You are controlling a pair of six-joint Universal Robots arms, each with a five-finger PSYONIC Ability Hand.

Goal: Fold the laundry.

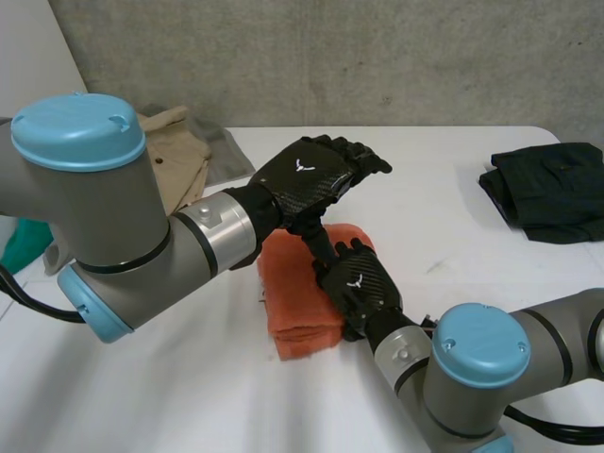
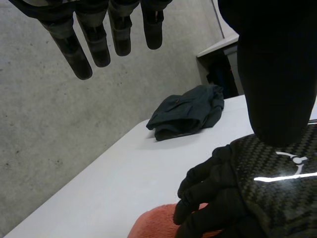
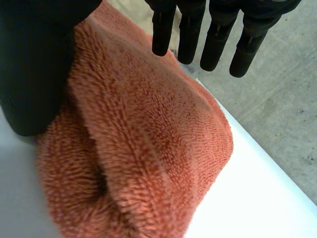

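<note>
White table point(image 1: 453, 179) bearing a beige garment point(image 1: 179, 160) at the far left, a folded dark garment point(image 1: 547, 189) at the far right and a folded orange towel point(image 1: 297, 321) in the middle. The left hand point(image 1: 307, 175) hangs above the towel's far end, fingers straight, holding nothing. The right hand point(image 1: 359, 283) rests on the towel's right side, fingers extended, thumb alongside, not clasping. Risk: the hands sit close, so lowering the left could strike the right, and a sideways push could splay the folded layers.
</note>
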